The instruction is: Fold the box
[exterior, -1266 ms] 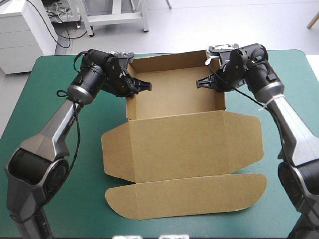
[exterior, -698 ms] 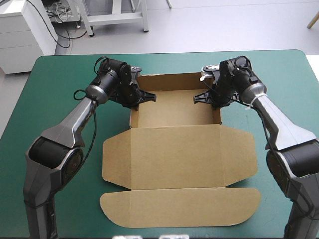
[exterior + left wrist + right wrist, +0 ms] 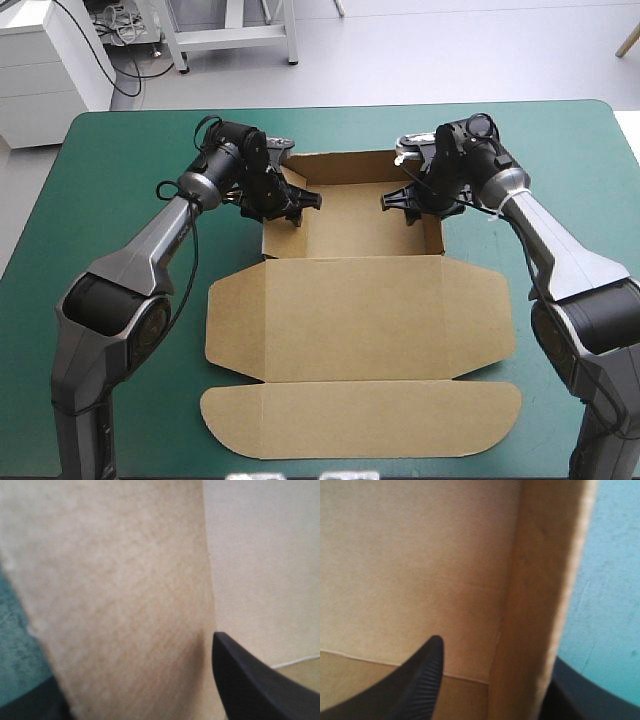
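step: firming tucked side walls | box (image 3: 350,225): open tray, far middle of table (image 3: 110,160), lid (image 3: 360,310) flat toward near edge | left gripper (image 3: 303,207) open around left wall (image 3: 125,605); right gripper (image 3: 397,207) open around right wall (image 3: 535,605) | advice: squeeze both 2 walls evenly, without dragging tray sideways

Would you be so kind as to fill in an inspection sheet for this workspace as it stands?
Surface: teal-green cover, lying flat.
Job's things: brown box, an open tray at the far side, its lid flat toward the table's near edge.
Clutter: nothing seen.
Grippers: left gripper open around the tray's left wall; right gripper open around its right wall; each has one finger inside and one outside.
Cables: nothing seen lying on the table.
Surroundings: nothing seen over the table.
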